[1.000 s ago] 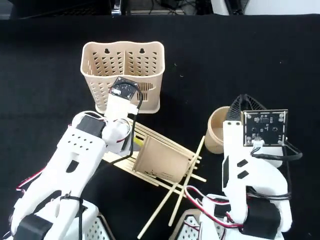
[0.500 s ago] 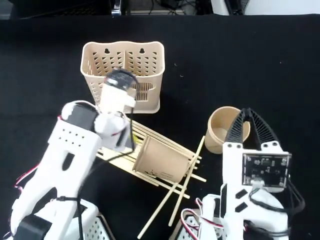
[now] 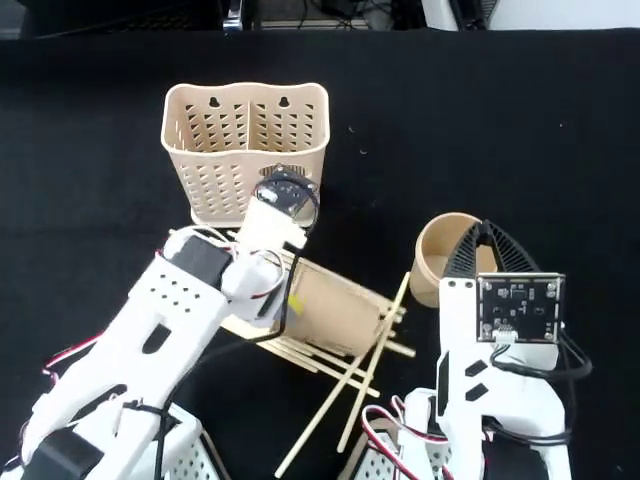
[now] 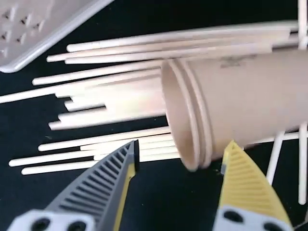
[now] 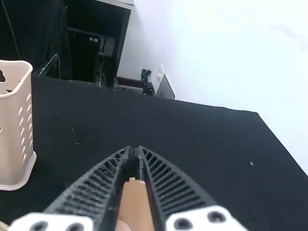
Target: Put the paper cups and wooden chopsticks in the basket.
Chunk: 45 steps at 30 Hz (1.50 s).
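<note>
The left gripper (image 4: 182,144) is gaping wide at the rim of the lying cup (image 4: 240,101) on the chopsticks (image 4: 120,57), at 5 o'clock from the basket (image 3: 245,150). The right gripper (image 5: 134,150) is shut above the upright cup (image 3: 435,262), at 4 o'clock.

A tan paper cup (image 4: 240,96) lies on its side across scattered pale wooden chopsticks (image 4: 120,91), its rim between the open left jaws. A second tan paper cup (image 3: 435,262) stands upright, below the shut right jaws. A beige perforated plastic basket (image 3: 210,150) stands beyond the left jaws.
</note>
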{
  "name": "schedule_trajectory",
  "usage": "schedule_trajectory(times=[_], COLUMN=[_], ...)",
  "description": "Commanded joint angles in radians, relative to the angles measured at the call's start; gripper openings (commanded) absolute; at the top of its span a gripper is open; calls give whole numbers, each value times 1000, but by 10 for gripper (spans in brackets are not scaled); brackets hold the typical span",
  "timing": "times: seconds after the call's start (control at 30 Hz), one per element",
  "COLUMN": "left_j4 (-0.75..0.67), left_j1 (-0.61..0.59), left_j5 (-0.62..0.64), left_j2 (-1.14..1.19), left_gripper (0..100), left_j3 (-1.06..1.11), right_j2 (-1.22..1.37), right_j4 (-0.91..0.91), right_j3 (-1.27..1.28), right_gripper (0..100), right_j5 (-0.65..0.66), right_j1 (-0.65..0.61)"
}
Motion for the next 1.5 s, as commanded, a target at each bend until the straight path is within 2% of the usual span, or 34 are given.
schedule_trajectory(times=[0.0,0.43,0.63,0.83,0.9,1.0,1.1,1.17,1.27,1.37,1.47], left_j4=[-52,-49,71,-106,-152,-157,-166,-186,-252,-322,-358], left_j1=[18,44,30,-85,-122,-194,-237,-246,-246,-245,-246], left_j5=[-2,2,2,8,72,138,89,51,35,37,38], left_j2=[-8,-11,-129,-301,-344,-407,-442,-439,-427,-408,-368], left_gripper=[293,289,289,289,289,289,289,289,289,289,289], left_j3=[22,30,-28,91,128,166,237,289,351,372,366], right_j2=[-1,-1,15,44,44,44,44,42,45,51,61], right_j4=[6,9,-2,3,15,66,170,244,316,342,327], right_j3=[-1,-1,24,31,31,31,30,31,33,77,136], right_gripper=[14,14,14,14,14,14,14,14,14,14,14], right_j5=[5,5,5,5,5,5,6,9,81,123,126], right_j1=[14,14,-14,-25,-25,-25,-31,-77,-170,-275,-328])
